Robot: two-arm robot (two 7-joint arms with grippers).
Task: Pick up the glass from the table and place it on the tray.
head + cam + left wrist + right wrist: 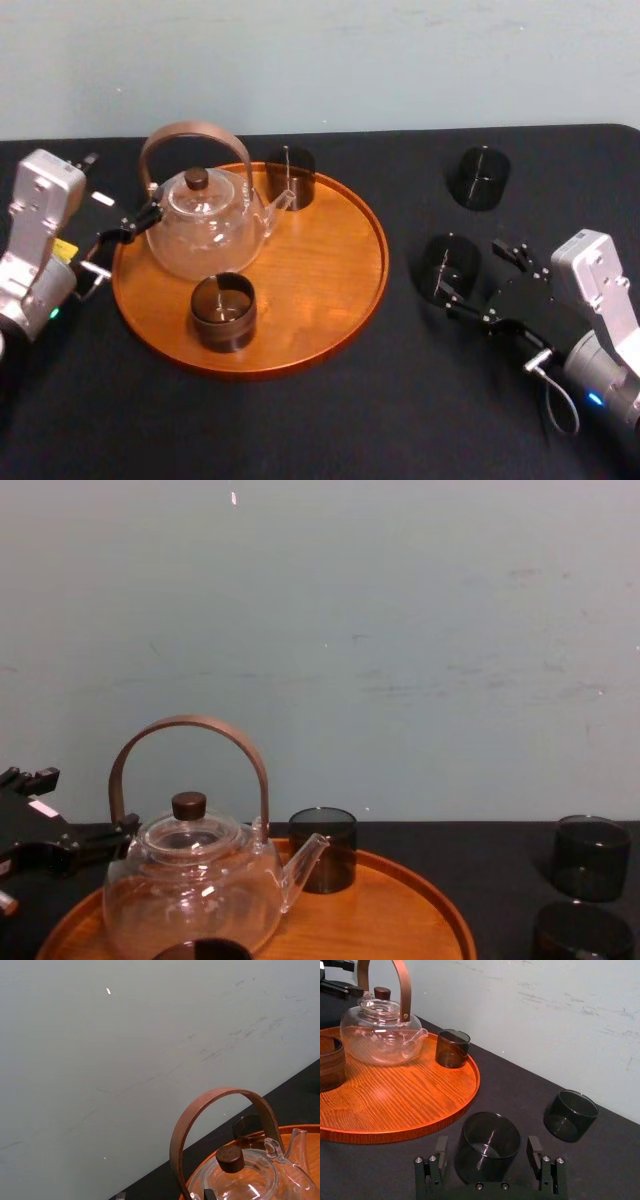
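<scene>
Right end effector [487, 1143]: wide open, low over the worktop [520, 1092], with its fingers [441, 1147] just short of the glass [487, 1152].
Why: straddling it level should let me close on its walls without tipping it.
Glass: upright just ahead of my fingers; the tray [420, 1092] is near, to my left.
Arm pose: reaching forward and inward, wrist low.
Left end effector [115, 240]: parked beside the teapot [205, 225]; wide open.

Black matte counter [330, 420] spans the view. Round wooden tray [330, 270] on it, left of centre. Two dark glasses upright on the counter right of the tray: near glass [452, 265], far glass [481, 177] behind it, not touching.
</scene>
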